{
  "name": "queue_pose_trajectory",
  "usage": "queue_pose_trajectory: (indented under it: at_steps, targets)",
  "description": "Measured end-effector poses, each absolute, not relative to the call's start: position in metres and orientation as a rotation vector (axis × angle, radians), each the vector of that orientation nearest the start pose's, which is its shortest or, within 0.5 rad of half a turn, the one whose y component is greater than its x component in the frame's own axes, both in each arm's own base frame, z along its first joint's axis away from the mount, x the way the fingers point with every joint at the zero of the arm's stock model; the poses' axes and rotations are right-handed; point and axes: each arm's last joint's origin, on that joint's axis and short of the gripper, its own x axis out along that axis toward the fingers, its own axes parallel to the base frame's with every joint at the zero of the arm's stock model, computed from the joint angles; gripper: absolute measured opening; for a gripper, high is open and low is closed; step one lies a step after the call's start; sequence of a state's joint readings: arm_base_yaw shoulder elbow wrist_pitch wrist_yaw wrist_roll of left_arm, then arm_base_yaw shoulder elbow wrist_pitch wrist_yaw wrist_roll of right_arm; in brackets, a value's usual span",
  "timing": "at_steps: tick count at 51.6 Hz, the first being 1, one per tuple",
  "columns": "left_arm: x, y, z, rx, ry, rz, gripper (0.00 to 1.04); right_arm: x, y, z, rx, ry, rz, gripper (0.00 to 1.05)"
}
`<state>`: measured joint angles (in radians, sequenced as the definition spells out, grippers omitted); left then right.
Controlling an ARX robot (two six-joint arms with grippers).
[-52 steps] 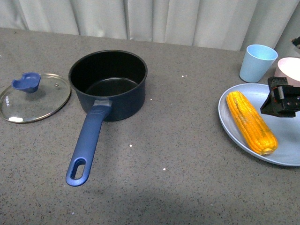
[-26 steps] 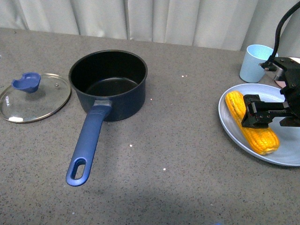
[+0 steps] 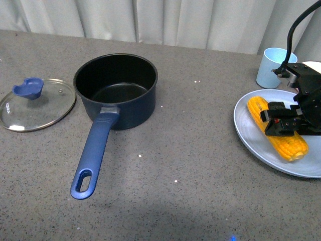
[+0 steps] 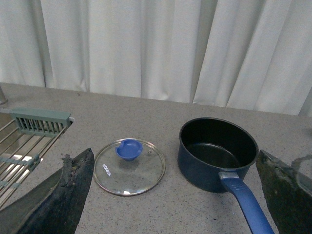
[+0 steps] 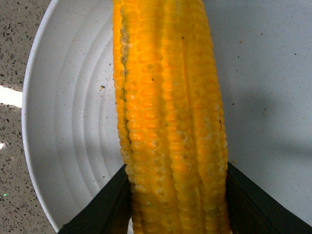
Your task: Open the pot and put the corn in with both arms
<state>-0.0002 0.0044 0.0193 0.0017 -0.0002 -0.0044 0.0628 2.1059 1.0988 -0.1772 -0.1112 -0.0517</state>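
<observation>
Open navy pot (image 3: 115,83); corn (image 3: 256,108) on plate (image 3: 249,136)

Pot (image 3: 115,88) sits centre-left on the counter (image 3: 200,165), uncovered, with its handle (image 3: 95,150) pointing toward the near edge. The lid (image 3: 36,104) lies flat just left of it, not touching, and in the left wrist view a wire rack (image 4: 24,146) is further left past the lid. Plate (image 3: 251,140) is well apart to the right with the corn (image 3: 257,109) lying slantwise on it, far end to the left, and the right claw (image 3: 283,125) is down over the cob's middle, a jaw against each side. Cup (image 3: 273,68) stands just behind the plate, and a curtain (image 3: 150,20) runs along the back.
</observation>
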Motion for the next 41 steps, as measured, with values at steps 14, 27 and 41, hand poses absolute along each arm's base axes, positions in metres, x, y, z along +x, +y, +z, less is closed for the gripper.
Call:
queue_pose_trajectory:
  at_steps: [14, 27, 41]
  targets:
    - [0.097, 0.0, 0.17, -0.004, -0.017, 0.0, 0.98, 0.372, 0.026, 0.085, 0.229, 1.112, 0.322, 0.23]
    - [0.097, 0.0, 0.17, -0.004, -0.017, 0.0, 0.98, 0.381, 0.05, 0.145, 0.662, 0.897, 0.665, 0.18]
    - [0.097, 0.0, 0.17, -0.004, -0.017, 0.0, 0.98, 0.416, 0.129, 0.134, 0.789, 0.95, 0.821, 0.17]
